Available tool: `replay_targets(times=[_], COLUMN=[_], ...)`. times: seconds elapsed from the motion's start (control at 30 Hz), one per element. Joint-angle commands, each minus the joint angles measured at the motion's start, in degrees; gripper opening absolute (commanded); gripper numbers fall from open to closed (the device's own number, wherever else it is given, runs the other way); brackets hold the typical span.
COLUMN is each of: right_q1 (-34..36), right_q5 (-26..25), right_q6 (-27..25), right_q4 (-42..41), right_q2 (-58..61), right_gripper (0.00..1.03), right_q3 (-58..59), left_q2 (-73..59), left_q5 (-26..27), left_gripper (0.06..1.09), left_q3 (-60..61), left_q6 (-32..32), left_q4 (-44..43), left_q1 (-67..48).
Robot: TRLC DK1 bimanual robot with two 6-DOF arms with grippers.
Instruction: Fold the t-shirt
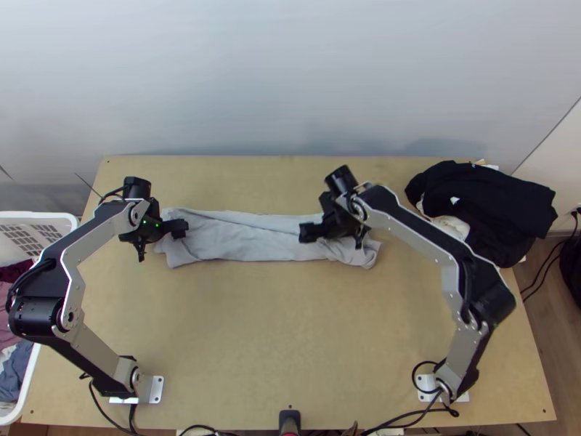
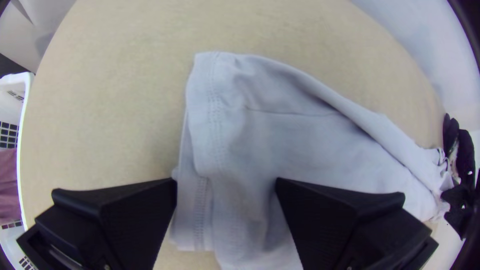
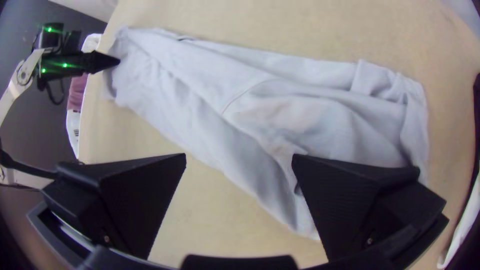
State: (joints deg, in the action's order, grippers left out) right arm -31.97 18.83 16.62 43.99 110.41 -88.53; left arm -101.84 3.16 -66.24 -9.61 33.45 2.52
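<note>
Fingers (image 2: 132, 215) wide apart and empty, left gripper (image 1: 159, 241) and right gripper (image 1: 332, 237) hang near opposite ends of the grey t-shirt (image 1: 250, 238), a rumpled strip on the table (image 1: 290, 349).

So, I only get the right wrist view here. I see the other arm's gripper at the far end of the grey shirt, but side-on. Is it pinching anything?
Observer: No, the left gripper has its fingers wide apart, as the left wrist view shows.
Operator: Oh! And what's the shirt like at that end?
Observer: In the left wrist view, the shirt has two stitched edges there, one layer over another.
Operator: Nice. And that white basket, is the purplish cloth all it holds?
Observer: No, the top view shows bluish-grey cloth in the basket too.
</note>
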Motion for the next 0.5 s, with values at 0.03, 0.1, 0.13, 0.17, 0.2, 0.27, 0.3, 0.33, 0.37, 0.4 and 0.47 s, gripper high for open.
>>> replay_targets(times=[0.03, 0.1, 0.13, 0.17, 0.2, 0.27, 0.3, 0.33, 0.37, 0.4, 0.47], right_q1=[6.39, 6.83, 6.92, 7.00, 7.00, 7.00, 7.00, 6.83, 6.65, 6.39, 5.69], right_q5=[-1.34, -1.43, -1.52, -1.69, -3.36, -4.06, -4.06, -4.06, -4.06, -4.06, -4.06], right_q6=[0.25, 0.34, 0.34, 0.25, 0.25, 0.34, 0.78, 1.75, 2.54, 2.63, 2.89], right_q4=[-1.98, -1.98, -1.98, -1.98, -1.98, -1.98, -1.89, -1.80, -1.45, -1.01, -0.74], right_q2=[6.13, 5.69, 5.25, 4.64, 4.02, 2.88, 2.27, 1.39, 0.33, -0.63, -2.83], right_gripper=[0.98, 0.98, 0.98, 0.98, 0.98, 0.98, 0.98, 0.98, 0.98, 0.98, 0.97], right_q3=[-8.32, -9.29, -9.29, -9.11, -9.03, -9.11, -9.11, -9.11, -8.85, -8.32, -6.39], left_q2=[0.33, 0.42, 0.42, 0.42, 0.50, 0.42, 0.42, 0.42, 0.42, 0.50, 0.77], left_q5=[-0.08, -0.08, -0.08, -0.08, -0.08, -0.08, -0.08, -0.08, -0.08, -0.08, -0.08], left_gripper=[0.98, 0.98, 0.98, 0.98, 0.98, 0.98, 0.98, 0.98, 0.98, 0.98, 0.98], left_q3=[-0.38, -0.47, -0.47, -0.47, -0.38, -0.21, -0.12, -0.03, -0.03, -0.03, -0.03], left_q6=[-0.24, -0.24, -0.24, -0.24, -0.24, -0.24, -0.24, -0.24, -0.33, -0.41, -0.41], left_q4=[0.83, 1.00, 1.18, 1.18, 1.26, 1.35, 1.35, 1.35, 1.35, 1.44, 1.62], left_q1=[-0.15, -0.06, 0.02, 0.11, 0.20, 0.20, 0.20, 0.20, 0.11, 0.20, 0.11])
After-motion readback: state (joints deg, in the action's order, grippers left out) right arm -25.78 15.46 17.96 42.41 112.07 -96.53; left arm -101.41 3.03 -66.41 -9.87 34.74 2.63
